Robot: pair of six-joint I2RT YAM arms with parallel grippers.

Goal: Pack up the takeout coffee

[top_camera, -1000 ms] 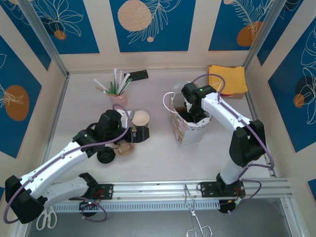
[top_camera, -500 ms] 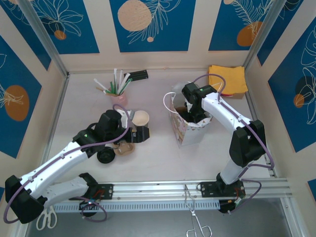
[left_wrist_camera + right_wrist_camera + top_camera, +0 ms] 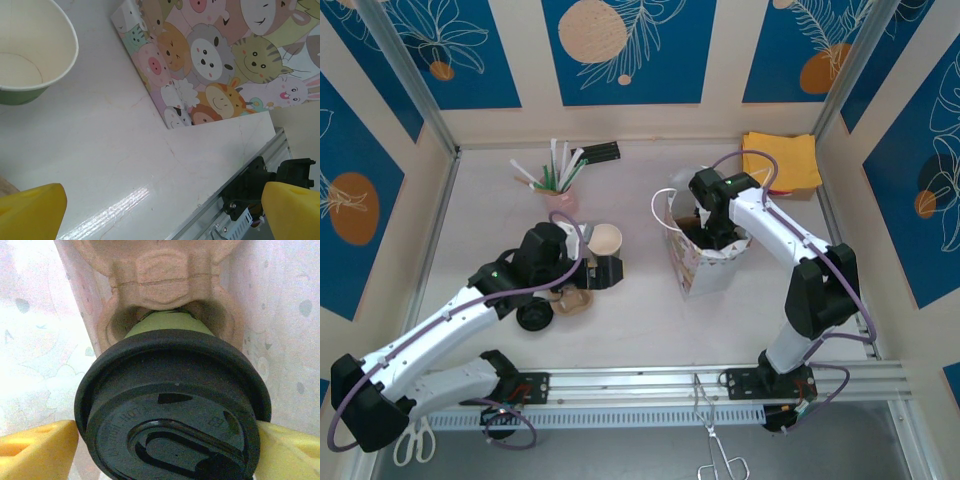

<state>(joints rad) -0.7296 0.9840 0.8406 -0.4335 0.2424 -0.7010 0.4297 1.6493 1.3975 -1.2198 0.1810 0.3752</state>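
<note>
Inside the animal-print paper bag (image 3: 705,262), a green coffee cup (image 3: 167,324) with a black lid (image 3: 172,410) sits in a brown pulp carrier (image 3: 165,275). My right gripper (image 3: 717,228) reaches down into the bag, and its yellow fingers (image 3: 35,450) press against both sides of the lid. My left gripper (image 3: 603,270) is open above bare table, just in front of an empty, lidless paper cup (image 3: 605,240). In the left wrist view that cup (image 3: 30,50) is at upper left and the bag (image 3: 225,60) at upper right.
A loose black lid (image 3: 534,317) and a brown pulp piece (image 3: 572,300) lie under the left arm. A pink cup of straws (image 3: 560,188) stands at the back left and yellow napkins (image 3: 780,160) at the back right. Tongs (image 3: 715,440) and scissors (image 3: 415,440) lie by the front rail.
</note>
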